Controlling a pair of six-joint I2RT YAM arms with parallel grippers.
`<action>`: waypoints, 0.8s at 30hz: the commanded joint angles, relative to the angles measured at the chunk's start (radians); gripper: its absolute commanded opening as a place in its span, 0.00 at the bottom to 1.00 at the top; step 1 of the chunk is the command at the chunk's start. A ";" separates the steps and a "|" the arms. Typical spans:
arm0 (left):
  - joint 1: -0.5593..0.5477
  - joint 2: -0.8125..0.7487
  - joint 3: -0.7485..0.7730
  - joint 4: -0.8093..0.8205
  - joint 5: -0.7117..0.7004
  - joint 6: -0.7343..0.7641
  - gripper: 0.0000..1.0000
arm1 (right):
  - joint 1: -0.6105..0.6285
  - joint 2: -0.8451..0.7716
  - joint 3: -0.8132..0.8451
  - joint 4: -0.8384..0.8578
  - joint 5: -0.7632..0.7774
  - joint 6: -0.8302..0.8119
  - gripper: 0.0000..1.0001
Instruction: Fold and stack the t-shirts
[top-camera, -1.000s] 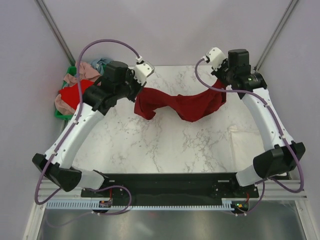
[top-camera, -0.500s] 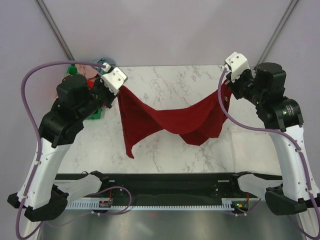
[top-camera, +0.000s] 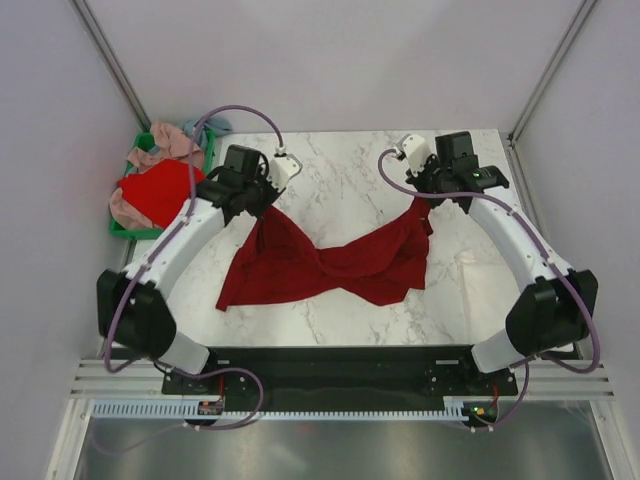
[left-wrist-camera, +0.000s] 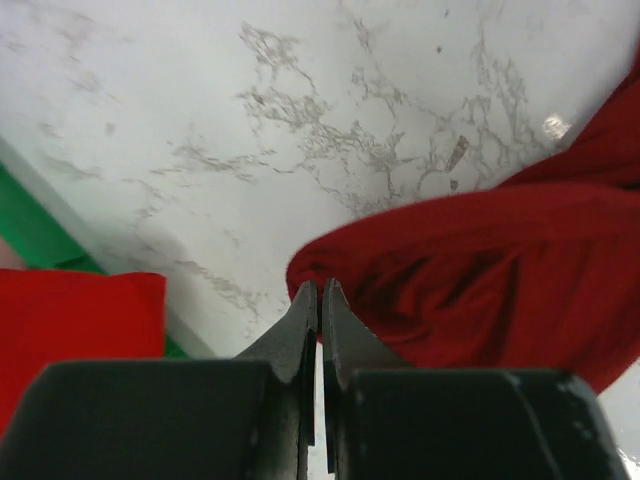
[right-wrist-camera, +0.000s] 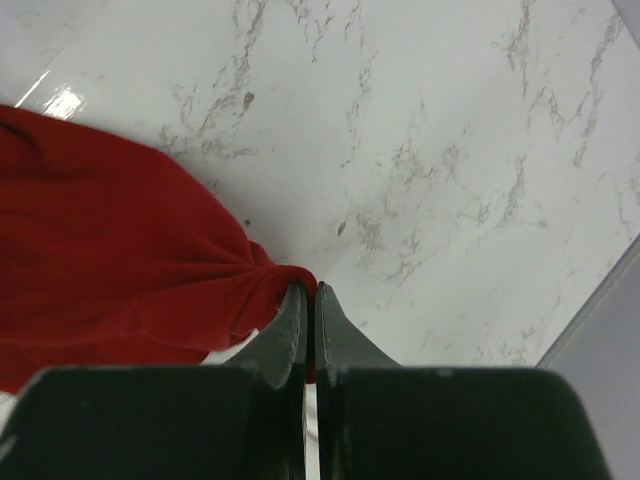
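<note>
Table (top-camera: 340, 300): rectangular top, white marble pattern with grey veining. On it lay one dark crimson t-shirt (top-camera: 330, 265), crumpled, stretched left to right across the middle and broadest toward the near left. Its far-left and far-right ends stood lifted off the surface. Green crate (top-camera: 120, 232): sat just beside the far-left edge; whether it rested on the top could not be told.

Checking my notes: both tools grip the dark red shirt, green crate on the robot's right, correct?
No: the top view shows the green crate on the robot's left. The left tool and right tool do grip the dark red shirt.
</note>
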 joint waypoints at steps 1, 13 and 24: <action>0.037 0.132 0.007 0.139 0.061 -0.029 0.02 | -0.018 0.087 0.020 0.165 0.007 0.017 0.00; 0.148 0.552 0.391 0.168 -0.055 -0.072 0.35 | -0.036 0.497 0.336 0.204 0.004 0.092 0.00; 0.142 0.302 0.096 0.027 0.108 -0.149 0.51 | -0.036 0.432 0.228 0.197 -0.033 0.122 0.00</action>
